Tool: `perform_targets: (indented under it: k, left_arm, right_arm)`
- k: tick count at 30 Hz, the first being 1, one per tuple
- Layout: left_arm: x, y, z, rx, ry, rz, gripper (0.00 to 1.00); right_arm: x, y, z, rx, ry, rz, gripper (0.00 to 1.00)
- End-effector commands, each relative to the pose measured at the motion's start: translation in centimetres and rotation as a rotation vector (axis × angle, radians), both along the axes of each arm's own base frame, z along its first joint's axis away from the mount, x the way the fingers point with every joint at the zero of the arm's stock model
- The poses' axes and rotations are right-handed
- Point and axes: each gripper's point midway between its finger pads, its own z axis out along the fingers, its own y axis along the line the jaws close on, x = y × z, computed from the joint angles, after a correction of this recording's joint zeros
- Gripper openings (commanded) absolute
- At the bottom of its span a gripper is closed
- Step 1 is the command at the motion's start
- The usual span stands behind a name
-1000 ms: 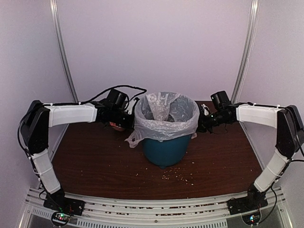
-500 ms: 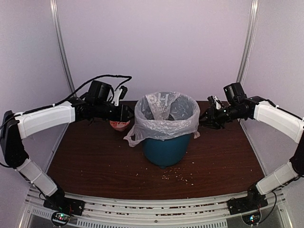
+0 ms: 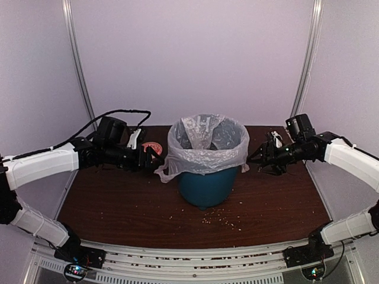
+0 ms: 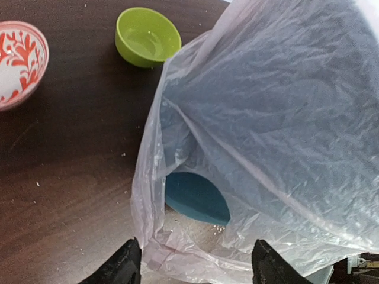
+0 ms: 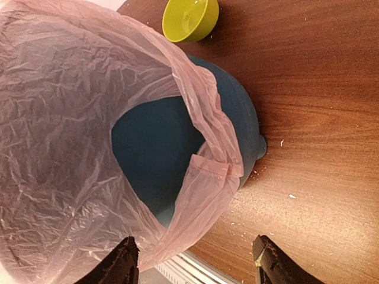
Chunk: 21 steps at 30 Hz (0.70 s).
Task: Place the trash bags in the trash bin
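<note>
The teal-blue trash bin (image 3: pixel 205 187) stands mid-table with the pale-pink trash bag (image 3: pixel 207 145) lining it, its edge folded down over the rim. My left gripper (image 3: pixel 155 161) hovers open just left of the bin. In the left wrist view its jaws (image 4: pixel 195 266) stand wide apart, with the bag (image 4: pixel 266 118) and a patch of bin (image 4: pixel 198 198) beyond them. My right gripper (image 3: pixel 256 158) is open just right of the bin. Its wrist view shows the jaws (image 5: pixel 195 263) spread wide, the bag's handle loop (image 5: pixel 204 195) hanging over the bin (image 5: pixel 154 154) between them, ungripped.
A red-and-white bowl (image 3: pixel 152 147) sits behind my left gripper, also seen as the bowl (image 4: pixel 18 62) in the left wrist view. A lime-green bowl (image 4: pixel 148 36) lies behind the bin. Crumbs (image 3: pixel 222 220) are scattered in front of the bin.
Both grippers went from shut to open, letting go of the bag's edge, and drew back outward from the bin's sides. The bag stays draped over the rim.
</note>
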Motion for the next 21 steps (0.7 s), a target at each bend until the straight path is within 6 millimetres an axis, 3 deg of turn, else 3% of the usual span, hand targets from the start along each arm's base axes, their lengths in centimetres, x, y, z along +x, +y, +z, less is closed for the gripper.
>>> perform_targets:
  k: [1,8,12,21]
  left_arm:
    - [-1.4,-1.7,-0.1,-0.077,0.044,-0.034,0.65]
    - [-2.0,-4.5,-3.0,-0.067,0.055,-0.094,0.62]
    - [-2.7,-5.8,-5.6,0.011,0.047,-0.121,0.59]
    - [-2.7,-4.4,-10.6,0.110,0.078,-0.050,0.50]
  right_arm:
    - [0.3,1.0,0.3,0.078,0.010,0.015,0.67]
    - [0.4,2.6,-2.6,0.176,0.070,0.022,0.65]
    - [-0.2,2.3,-5.9,0.150,0.118,0.010,0.59]
    - [0.3,1.3,-10.0,-0.001,0.134,0.000,0.51]
